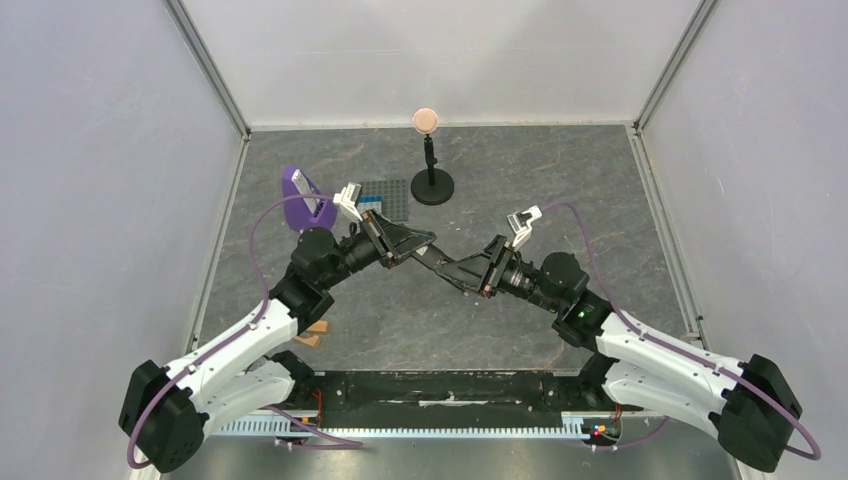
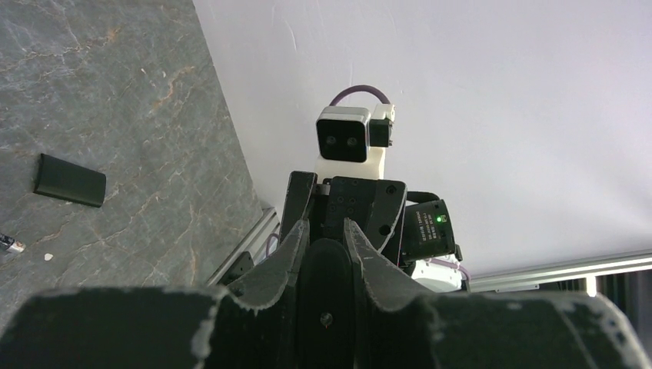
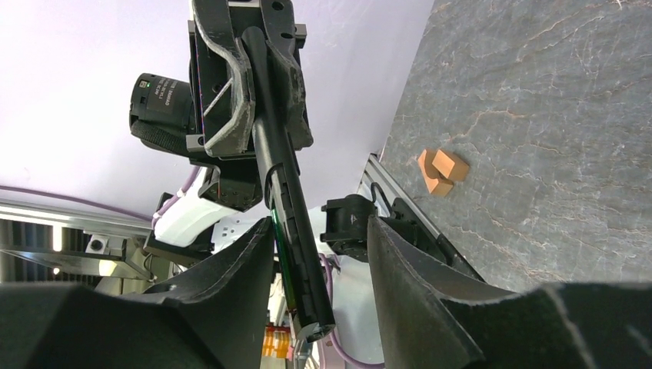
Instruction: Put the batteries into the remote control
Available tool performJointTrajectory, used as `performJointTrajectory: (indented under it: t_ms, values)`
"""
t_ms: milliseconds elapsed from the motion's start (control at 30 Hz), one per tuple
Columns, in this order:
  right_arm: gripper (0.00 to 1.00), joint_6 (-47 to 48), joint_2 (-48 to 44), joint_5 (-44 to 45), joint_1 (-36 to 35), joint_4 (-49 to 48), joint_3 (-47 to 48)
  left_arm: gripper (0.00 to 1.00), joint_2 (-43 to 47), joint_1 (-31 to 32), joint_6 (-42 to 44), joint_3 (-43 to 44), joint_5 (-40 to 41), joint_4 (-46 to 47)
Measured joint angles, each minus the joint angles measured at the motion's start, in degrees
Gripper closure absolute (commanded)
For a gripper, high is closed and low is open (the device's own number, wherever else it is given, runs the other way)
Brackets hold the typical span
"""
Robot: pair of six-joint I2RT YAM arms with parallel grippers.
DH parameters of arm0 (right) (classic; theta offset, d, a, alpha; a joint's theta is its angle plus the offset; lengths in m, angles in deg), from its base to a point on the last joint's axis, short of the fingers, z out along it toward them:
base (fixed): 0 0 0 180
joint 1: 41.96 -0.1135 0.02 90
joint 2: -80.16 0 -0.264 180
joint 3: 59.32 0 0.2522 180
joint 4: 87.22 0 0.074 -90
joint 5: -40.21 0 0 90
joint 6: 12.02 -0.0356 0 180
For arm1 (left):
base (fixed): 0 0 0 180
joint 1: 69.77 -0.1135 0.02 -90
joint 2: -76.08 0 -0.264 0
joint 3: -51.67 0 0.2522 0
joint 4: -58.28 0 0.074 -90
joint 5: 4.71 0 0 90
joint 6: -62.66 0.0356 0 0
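Note:
My left gripper (image 1: pixel 412 244) is shut on one end of the remote control (image 1: pixel 440 262), a slim black bar held above the table and pointing at the right arm. In the left wrist view the remote's rounded end (image 2: pixel 327 280) sits between the closed fingers (image 2: pixel 288 246). In the right wrist view the remote (image 3: pixel 281 177) runs down between my right gripper's (image 3: pixel 319 227) spread fingers. A bright green battery (image 3: pixel 280 250) lies along its recess edge, close to the left finger. The darker battery with a light tip (image 2: pixel 11 244) lies on the table at the edge of the left wrist view.
A small black flat cover (image 2: pixel 69 180) lies on the table. Orange-tan blocks (image 3: pixel 442 169) sit near the front left rail (image 1: pixel 318 330). A grey studded baseplate (image 1: pixel 392 197), a purple object (image 1: pixel 300 195) and a black stand with a pink ball (image 1: pixel 432 180) are at the back.

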Motion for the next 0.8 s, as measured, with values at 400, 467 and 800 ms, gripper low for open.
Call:
performJointTrajectory:
  t_ms: [400, 467, 800]
  values:
    - [0.14, 1.0, -0.7, -2.0, 0.0, 0.4, -1.1, 0.98, 0.0, 0.0, 0.3, 0.3, -0.4, 1.5]
    - [0.12, 1.5, -1.4, -2.1, 0.0, 0.6, -1.1, 0.98, 0.0, 0.0, 1.0, 0.3, -0.5, 1.4]
    - [0.23, 2.8, -2.9, -2.0, 0.0, 0.6, -0.6, 0.98, 0.0, 0.0, 3.7, 0.3, -3.1, 2.5]
